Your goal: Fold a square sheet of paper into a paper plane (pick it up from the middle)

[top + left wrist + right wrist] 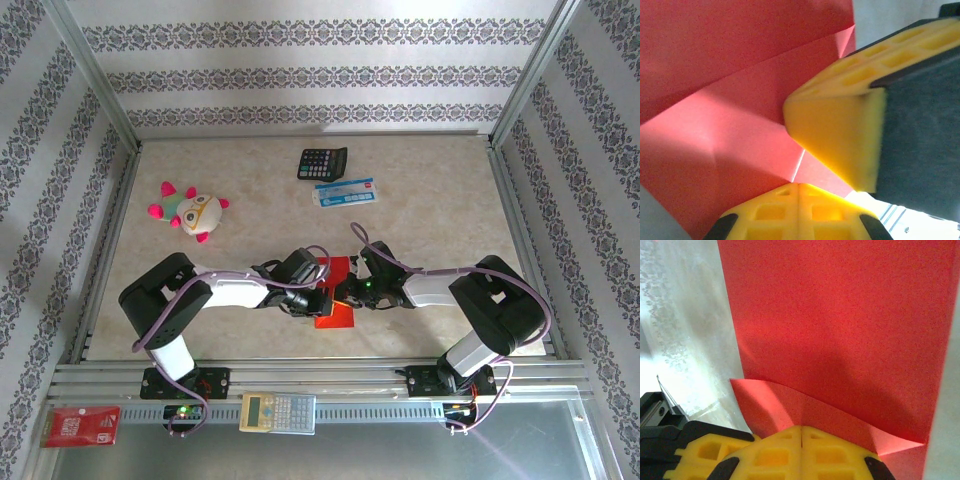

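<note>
The square sheet of paper (pixel 335 318) is bright red and partly folded, and it sits between my two grippers near the table's front middle. My left gripper (pixel 320 300) reaches it from the left, jaws closed together on the paper's edge where a crease ends (pixel 797 185). My right gripper (pixel 347 294) comes from the right, also shut, pinching a raised folded flap (pixel 801 429). In the left wrist view the red paper (pixel 715 125) shows diagonal creases, and one of the right gripper's yellow fingers (pixel 835 135) lies over it. In the right wrist view a flat panel of the paper (pixel 840 315) stretches beyond the flap.
A black calculator (pixel 322 162) and a blue-white packet (pixel 345 193) lie at the back centre. A plush toy (pixel 192 212) sits at the left. On the near rail are a grey calculator (pixel 278 411) and a small red packet (pixel 82 425). Metal frame rails border the table.
</note>
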